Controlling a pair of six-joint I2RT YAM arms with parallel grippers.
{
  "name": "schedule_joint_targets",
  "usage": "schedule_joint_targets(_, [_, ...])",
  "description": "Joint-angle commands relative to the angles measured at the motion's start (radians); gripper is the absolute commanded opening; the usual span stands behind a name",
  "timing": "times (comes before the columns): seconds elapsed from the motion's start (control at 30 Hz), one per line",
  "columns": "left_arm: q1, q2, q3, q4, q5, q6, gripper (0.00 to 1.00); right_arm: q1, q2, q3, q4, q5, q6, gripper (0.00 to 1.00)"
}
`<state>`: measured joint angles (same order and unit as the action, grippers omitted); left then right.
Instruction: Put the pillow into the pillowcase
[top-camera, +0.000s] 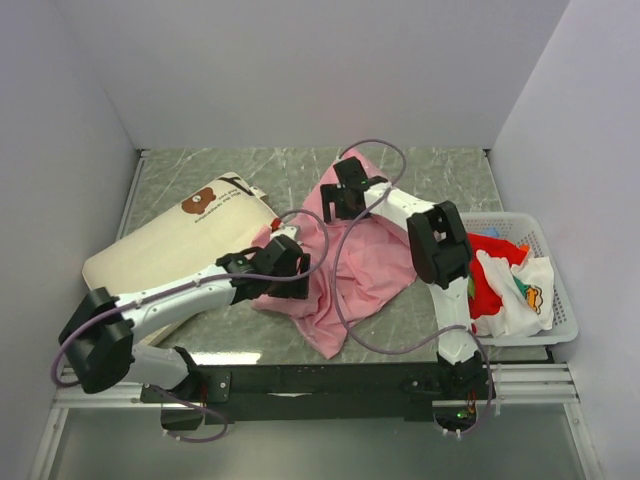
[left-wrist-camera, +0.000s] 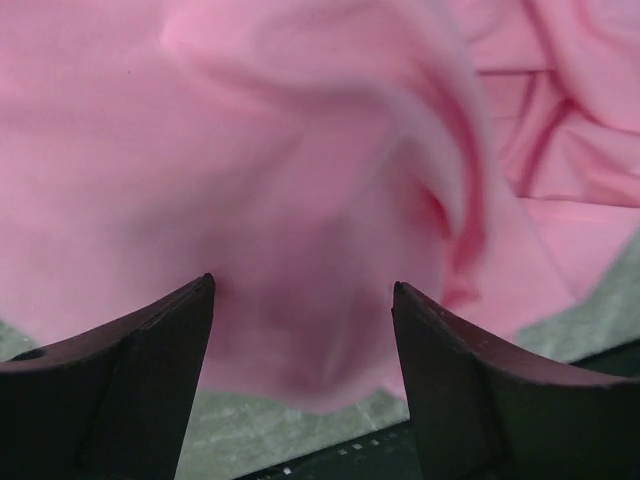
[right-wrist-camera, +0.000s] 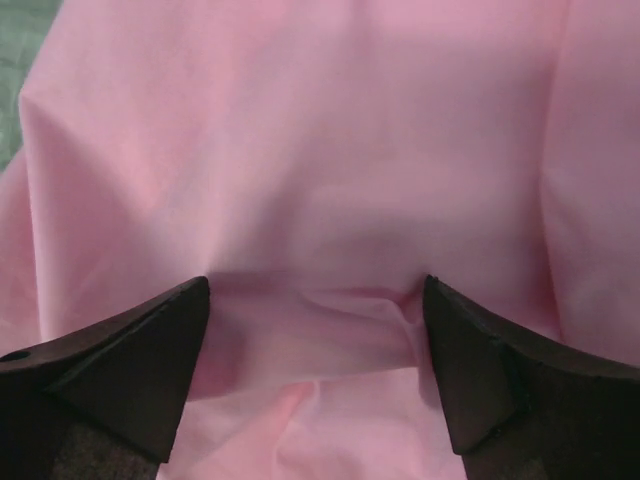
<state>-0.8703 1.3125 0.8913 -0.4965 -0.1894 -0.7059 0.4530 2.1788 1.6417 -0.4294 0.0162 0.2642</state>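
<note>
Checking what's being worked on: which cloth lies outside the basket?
The pink pillowcase, crumpled on the table; the red cloth and white printed cloth sit in the basket.

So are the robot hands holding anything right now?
Nothing is pinched yet. The left gripper and right gripper are both open, with the pink pillowcase bunched between their spread fingers.

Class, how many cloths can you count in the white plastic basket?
2: a red cloth at the left of the white plastic basket, and a white colour-printed cloth to its right. More may be hidden underneath.
</note>
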Motion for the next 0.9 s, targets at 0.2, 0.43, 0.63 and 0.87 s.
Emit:
schedule_joint_targets(0.2, [0.001, 0.100, -0.069, 0.041, -0.157, -0.073, 0.21, -0.051, 0.121, 0.158, -0.137, 0.156, 0.102, 0.16])
schedule_joint_targets(0.43, [0.114, 0.084, -0.046, 0.006, -0.165, -0.037, 0.03, -0.232, 0.049, 0.099, -0.068, -0.005, 0.191, 0.00])
schedule_joint_targets(0.63, [0.230, 0.033, -0.022, 0.003, -0.090, -0.020, 0.05, -0.258, -0.007, 0.118, -0.071, 0.034, 0.270, 0.00])
schedule_joint_targets(0.87, [0.254, -0.093, 0.052, 0.009, -0.052, 0.005, 0.86, -0.324, -0.086, 0.070, -0.015, -0.085, 0.282, 0.24])
